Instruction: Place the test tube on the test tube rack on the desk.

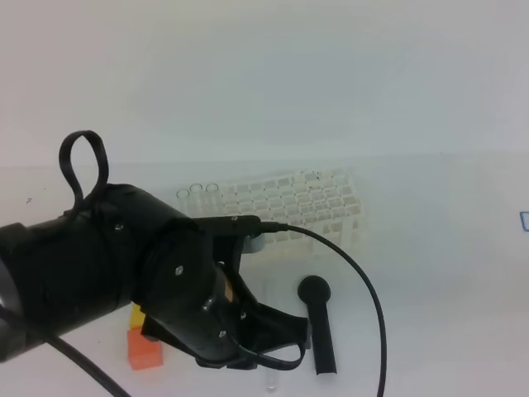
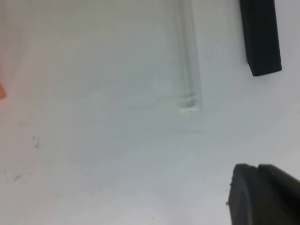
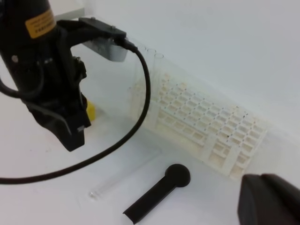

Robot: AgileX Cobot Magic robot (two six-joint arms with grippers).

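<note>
The test tube (image 3: 124, 172) lies flat on the white desk (image 3: 42, 197), clear and faint, beside the black round-headed tool (image 3: 159, 192). In the left wrist view the test tube (image 2: 189, 65) runs down from the top edge and its end stops mid-frame. My left gripper (image 3: 75, 137) hovers just left of the tube, apart from it, fingers together and holding nothing. The white test tube rack (image 1: 289, 205) stands behind them. My right gripper (image 3: 269, 201) shows only as a dark mass at the lower right, shut.
An orange block (image 1: 142, 347) and a yellow block (image 3: 90, 110) sit left of the left arm (image 1: 99, 265). A black cable (image 1: 364, 289) loops from that arm over the desk by the tool (image 1: 318, 322). The rack's near edge is close behind the tube.
</note>
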